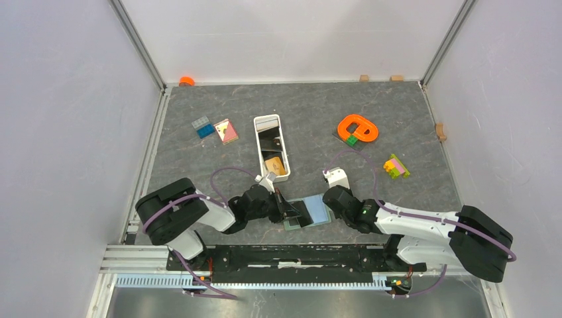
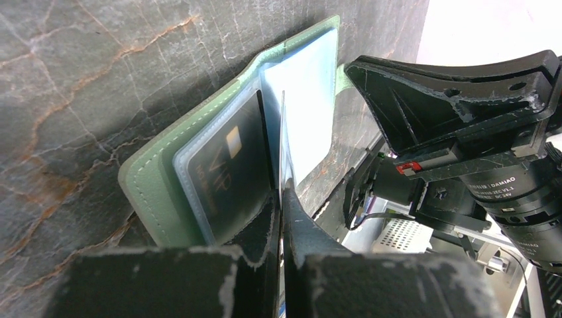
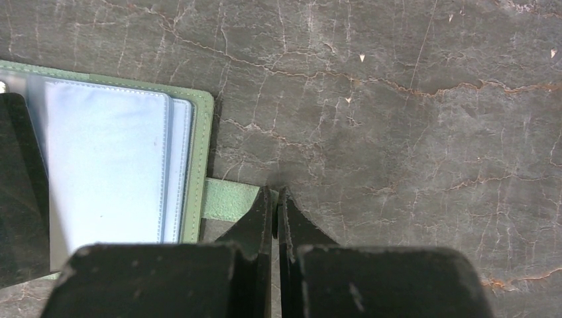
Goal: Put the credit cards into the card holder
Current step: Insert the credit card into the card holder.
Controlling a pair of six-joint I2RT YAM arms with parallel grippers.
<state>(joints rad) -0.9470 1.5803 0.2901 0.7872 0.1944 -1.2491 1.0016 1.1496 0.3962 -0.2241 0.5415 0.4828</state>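
The card holder point(image 1: 317, 211), sage green with a pale blue inside, lies open flat on the table between my two grippers. In the left wrist view a black credit card point(image 2: 225, 172) sits in a clear sleeve on the card holder's point(image 2: 154, 182) left half. My left gripper point(image 2: 281, 191) is shut on another credit card point(image 2: 283, 126), seen edge-on and standing upright over the fold. In the right wrist view my right gripper point(image 3: 275, 193) is shut on the green strap tab point(image 3: 228, 199) at the card holder's point(image 3: 199, 132) right edge. From above, the left gripper point(image 1: 282, 206) and right gripper point(image 1: 329, 204) flank it.
A long white tray point(image 1: 260, 142) behind the card holder contains a black card point(image 1: 268, 139) and a tan card point(image 1: 276, 165). Toy bricks point(image 1: 203, 126), a pink and yellow card point(image 1: 226, 130), an orange ring point(image 1: 358, 127) and a yellow-pink block point(image 1: 396, 165) lie further back.
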